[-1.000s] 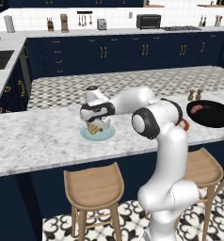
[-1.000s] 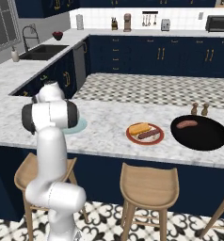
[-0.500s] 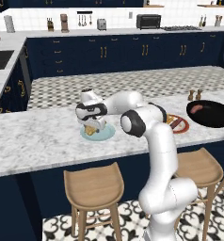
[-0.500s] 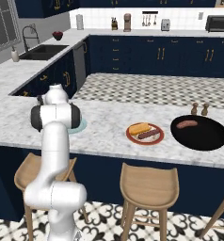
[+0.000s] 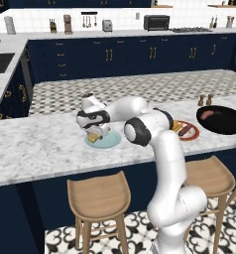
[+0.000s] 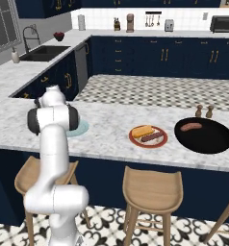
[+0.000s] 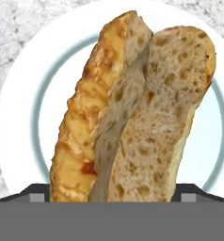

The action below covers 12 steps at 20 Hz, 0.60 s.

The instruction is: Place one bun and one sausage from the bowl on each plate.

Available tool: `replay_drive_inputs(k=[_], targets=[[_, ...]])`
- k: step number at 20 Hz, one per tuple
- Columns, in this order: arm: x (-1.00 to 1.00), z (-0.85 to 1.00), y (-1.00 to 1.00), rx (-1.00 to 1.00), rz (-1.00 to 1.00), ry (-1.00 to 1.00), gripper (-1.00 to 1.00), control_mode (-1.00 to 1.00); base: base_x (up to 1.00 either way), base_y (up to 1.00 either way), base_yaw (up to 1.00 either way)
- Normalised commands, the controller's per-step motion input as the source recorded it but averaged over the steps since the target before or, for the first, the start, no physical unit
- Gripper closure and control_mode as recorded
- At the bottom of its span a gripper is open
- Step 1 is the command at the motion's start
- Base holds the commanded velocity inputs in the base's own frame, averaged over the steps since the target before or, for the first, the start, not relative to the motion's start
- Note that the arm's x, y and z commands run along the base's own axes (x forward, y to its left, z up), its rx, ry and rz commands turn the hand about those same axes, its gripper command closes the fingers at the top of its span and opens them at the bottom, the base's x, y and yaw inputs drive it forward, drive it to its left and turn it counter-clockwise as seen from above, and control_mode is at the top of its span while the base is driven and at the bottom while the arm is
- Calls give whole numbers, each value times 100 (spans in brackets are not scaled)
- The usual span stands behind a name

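Over the light blue plate (image 5: 106, 141), near the front edge of the island worktop (image 5: 35, 149), the gripper (image 5: 95, 133) is seen lowered, with a bun (image 7: 132, 113) clamped between its fingers. From the hand view the bun is shown split lengthwise, its golden crust on one side and its pale crumb on the other, held directly above the plate's centre; whether it touches the plate cannot be told. Only the dark upper corners of the finger tips (image 7: 36, 190) are visible on either side of the bun's lower end.

Further along the same front edge, the red-rimmed plate (image 6: 148, 136) is found carrying a second bun (image 6: 142, 131) and a sausage (image 6: 151, 137) side by side. Beyond it, toward the worktop's far end, the black bowl (image 6: 204, 135) is placed, with one sausage (image 6: 191, 127) lying inside near its back rim. Two small shakers (image 6: 203, 111) are set just behind the bowl. Wooden stools (image 6: 152, 192) are tucked beneath the front edge.
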Motion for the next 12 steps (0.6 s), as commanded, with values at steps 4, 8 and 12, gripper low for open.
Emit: replay_drive_inputs(k=[4,8,12], targets=[[0,2,0,8,0,-13,-100,-100,0,0,0],[-35,63,-15,6,0,-20,-100,-100,0,0,0],[-98,100,-57,12,0,-27,-100,-100,0,0,0]])
